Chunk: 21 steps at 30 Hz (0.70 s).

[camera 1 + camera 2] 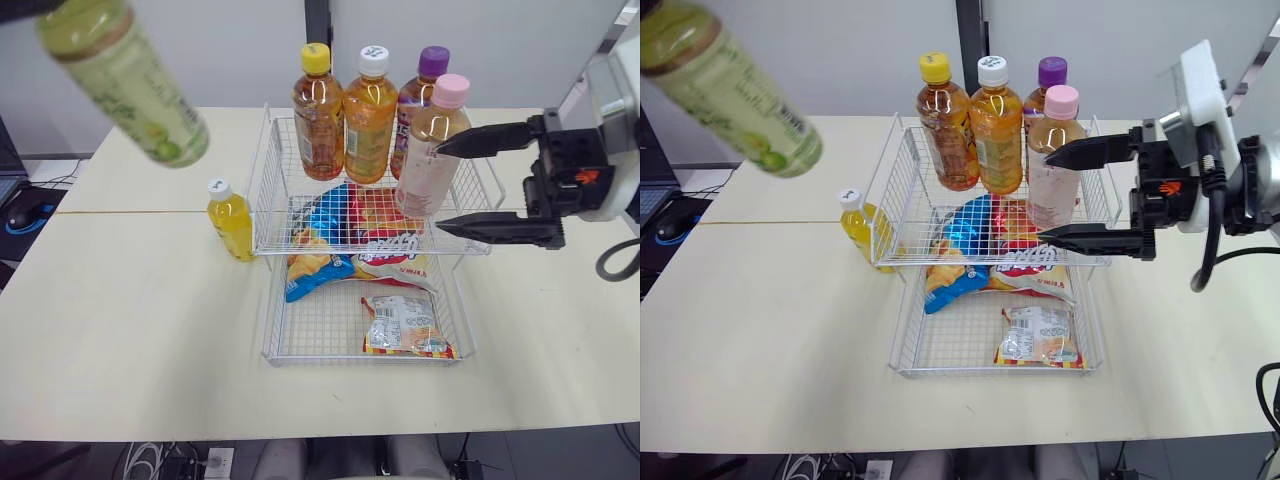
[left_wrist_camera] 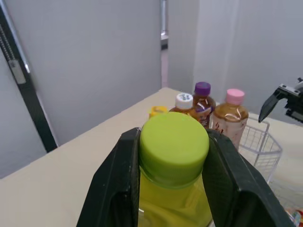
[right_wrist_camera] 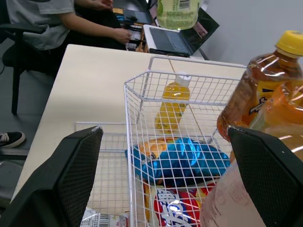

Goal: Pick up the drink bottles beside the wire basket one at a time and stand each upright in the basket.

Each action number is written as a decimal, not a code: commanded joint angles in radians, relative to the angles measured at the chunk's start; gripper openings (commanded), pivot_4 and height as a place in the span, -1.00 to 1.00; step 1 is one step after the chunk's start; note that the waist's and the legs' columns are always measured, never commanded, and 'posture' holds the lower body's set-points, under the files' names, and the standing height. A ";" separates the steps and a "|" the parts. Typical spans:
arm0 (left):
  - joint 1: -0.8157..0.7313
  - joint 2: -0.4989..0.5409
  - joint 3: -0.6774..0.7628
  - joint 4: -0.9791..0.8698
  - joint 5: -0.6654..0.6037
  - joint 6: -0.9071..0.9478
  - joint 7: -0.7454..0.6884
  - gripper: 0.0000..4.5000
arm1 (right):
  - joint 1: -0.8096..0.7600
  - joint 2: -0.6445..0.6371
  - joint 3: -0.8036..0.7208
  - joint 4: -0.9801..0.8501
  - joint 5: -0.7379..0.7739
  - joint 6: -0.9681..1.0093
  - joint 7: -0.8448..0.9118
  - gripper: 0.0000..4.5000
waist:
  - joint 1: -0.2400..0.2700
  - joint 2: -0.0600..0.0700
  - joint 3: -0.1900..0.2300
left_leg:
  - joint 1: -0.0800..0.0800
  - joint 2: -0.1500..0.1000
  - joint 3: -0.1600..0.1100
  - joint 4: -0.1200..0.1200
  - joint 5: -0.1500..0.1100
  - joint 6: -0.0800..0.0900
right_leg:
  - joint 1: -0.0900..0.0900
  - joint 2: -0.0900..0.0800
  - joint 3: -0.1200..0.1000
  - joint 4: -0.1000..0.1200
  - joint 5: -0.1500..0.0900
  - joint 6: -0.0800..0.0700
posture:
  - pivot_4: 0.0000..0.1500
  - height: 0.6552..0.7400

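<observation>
So my left end effector [image 2: 173,138] is clenched on the neck of the tall green tea bottle with the lime-green cap [image 1: 126,78], holding it high and well off to the left of the white two-tier wire basket [image 1: 262,160], and it hangs tilted, not upright. That's my main worry: gripped that near the cap, I reckon the bottle could swing or slip if I move fast, and going in tilted it could catch the rim. The upper tier already holds four bottles in a tight bunch, so a sloppy descent could clip the amber bottle with the yellow cap [image 1: 318,115] and domino the lot. The right end effector [image 1: 445,190] is spread wide and holding nothing, its tips either side of the pale pink-capped bottle [image 1: 428,172]; I can't tell if it touches, but any twitch could tip that one. The little yellow juice bottle with the white cap [image 1: 232,220] stands on the pale worktop [image 1: 130,300] just beside the basket's left wall, right under my likely path.
</observation>
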State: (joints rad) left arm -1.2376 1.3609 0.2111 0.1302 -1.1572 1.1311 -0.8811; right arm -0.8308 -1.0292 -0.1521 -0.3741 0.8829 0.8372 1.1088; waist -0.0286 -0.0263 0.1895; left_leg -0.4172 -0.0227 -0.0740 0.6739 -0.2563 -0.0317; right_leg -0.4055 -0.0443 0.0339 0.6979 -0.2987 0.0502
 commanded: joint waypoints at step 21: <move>-0.289 -0.598 -0.329 0.143 0.427 -0.080 -0.263 -0.38 | 0.109 -0.099 -0.192 -0.077 0.064 0.033 -0.105 1.00 | -0.007 0.001 0.001 | -0.001 0.000 0.001 0.002 0.000 0.000 | -0.002 0.000 0.004 0.000 0.000 0.000 | 1.00 1.00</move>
State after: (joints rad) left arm -1.5163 0.7641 -0.1313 0.3077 -0.7565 1.1008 -1.1281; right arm -0.7204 -1.1070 -0.2965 -0.4306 0.9277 0.8688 1.0187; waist -0.0355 -0.0257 0.1900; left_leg -0.4186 -0.0223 -0.0728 0.6761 -0.2563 -0.0316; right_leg -0.4071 -0.0446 0.0375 0.6986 -0.2988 0.0504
